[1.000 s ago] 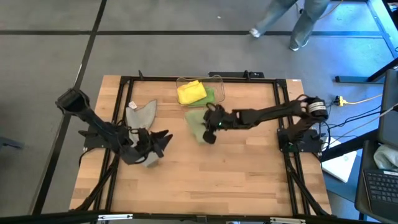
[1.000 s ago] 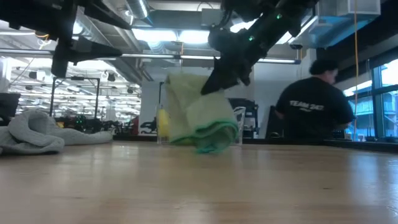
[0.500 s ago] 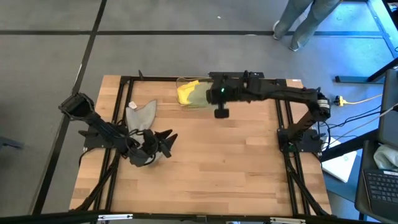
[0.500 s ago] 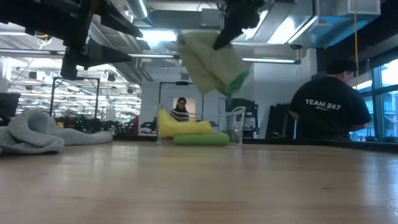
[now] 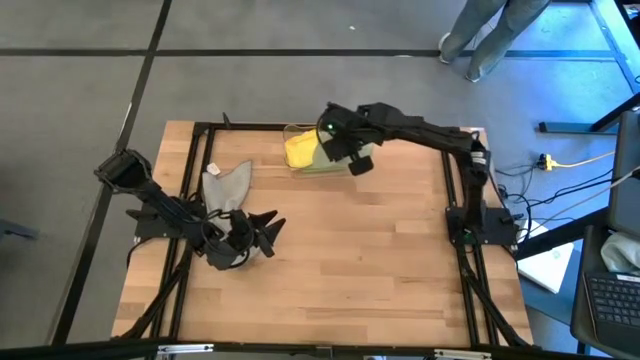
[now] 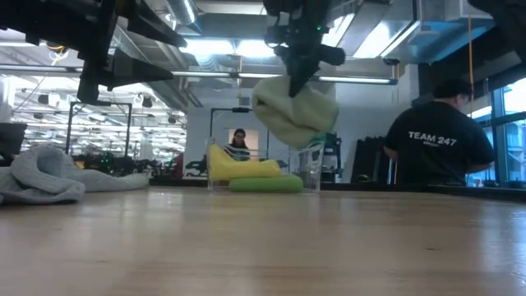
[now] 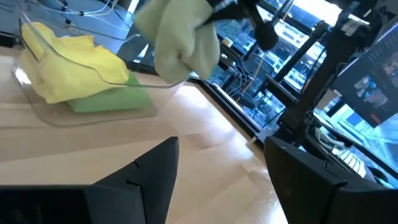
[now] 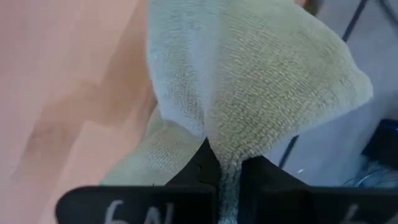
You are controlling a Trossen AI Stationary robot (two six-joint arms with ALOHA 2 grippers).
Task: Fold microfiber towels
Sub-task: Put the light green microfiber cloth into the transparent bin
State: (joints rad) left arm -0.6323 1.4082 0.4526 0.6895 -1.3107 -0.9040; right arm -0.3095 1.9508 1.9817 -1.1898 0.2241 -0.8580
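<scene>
Right now the right claw (image 6: 293,84) is pinching the pale sage towel (image 6: 296,115) shut between its fingers, and the towel is hanging bunched in the air at the upper centre of the low view, just above the clear bin (image 5: 345,160). Inside that bin the yellow towel (image 5: 303,150) is lying on top of the bright green towel (image 6: 265,184). The grey towel (image 5: 226,184) is sitting crumpled on the table (image 5: 350,270) at the left of the high view, beside the left claw (image 5: 255,228), which is waiting with its fingers spread wide and holding nothing.

Judging by this, the sage towel is being carried to the stack. To do it well, the claw should be lowering until the bundle is resting on the yellow towel before letting go, keeping clear of the bin's wall so the fold is not dragged loose.
</scene>
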